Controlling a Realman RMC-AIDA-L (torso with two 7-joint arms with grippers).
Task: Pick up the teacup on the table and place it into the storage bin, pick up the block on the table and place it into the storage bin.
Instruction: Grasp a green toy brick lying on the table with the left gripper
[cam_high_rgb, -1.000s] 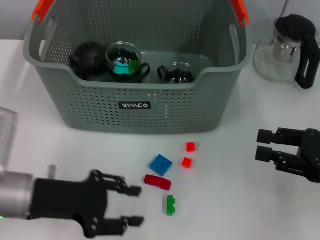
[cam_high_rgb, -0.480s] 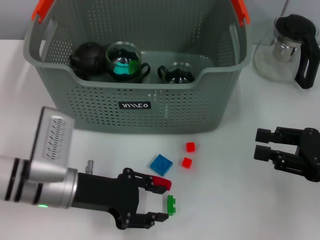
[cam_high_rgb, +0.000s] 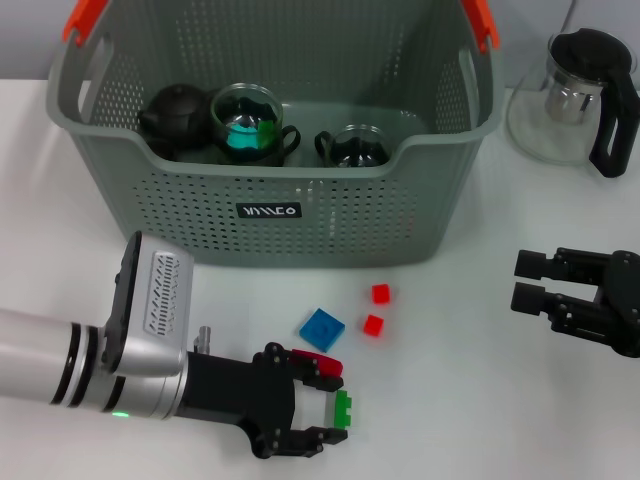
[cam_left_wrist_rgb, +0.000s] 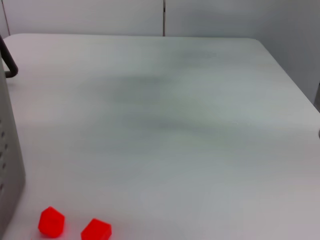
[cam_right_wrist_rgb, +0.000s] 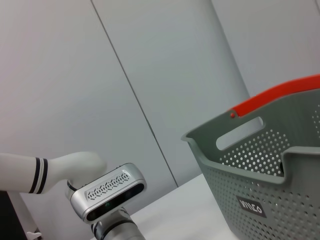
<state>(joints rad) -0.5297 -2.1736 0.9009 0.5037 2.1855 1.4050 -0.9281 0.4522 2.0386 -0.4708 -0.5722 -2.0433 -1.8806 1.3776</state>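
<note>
The storage bin (cam_high_rgb: 270, 212) stands at the back of the table and also shows in the right wrist view (cam_right_wrist_rgb: 280, 185). Inside it are two glass teacups (cam_high_rgb: 248, 124) (cam_high_rgb: 357, 146), one with coloured pieces in it. Several blocks lie in front of the bin: blue (cam_high_rgb: 321, 328), two small red ones (cam_high_rgb: 380, 293) (cam_high_rgb: 373, 324), a dark red one (cam_high_rgb: 318, 362) and a green one (cam_high_rgb: 343, 408). My left gripper (cam_high_rgb: 331, 403) is open, low over the table, with the green block between its fingertips. Its upper finger partly covers the dark red block. My right gripper (cam_high_rgb: 530, 283) hangs open at the right.
A black teapot (cam_high_rgb: 175, 116) sits in the bin's left corner. A glass pitcher with a black handle (cam_high_rgb: 578, 95) stands at the back right. The left wrist view shows the two small red blocks (cam_left_wrist_rgb: 51, 221) (cam_left_wrist_rgb: 96, 230) and the bin's wall (cam_left_wrist_rgb: 7, 165).
My left arm has reached in from the left toward the blocks, and its open fingers now straddle the green block. The right gripper has barely moved.
</note>
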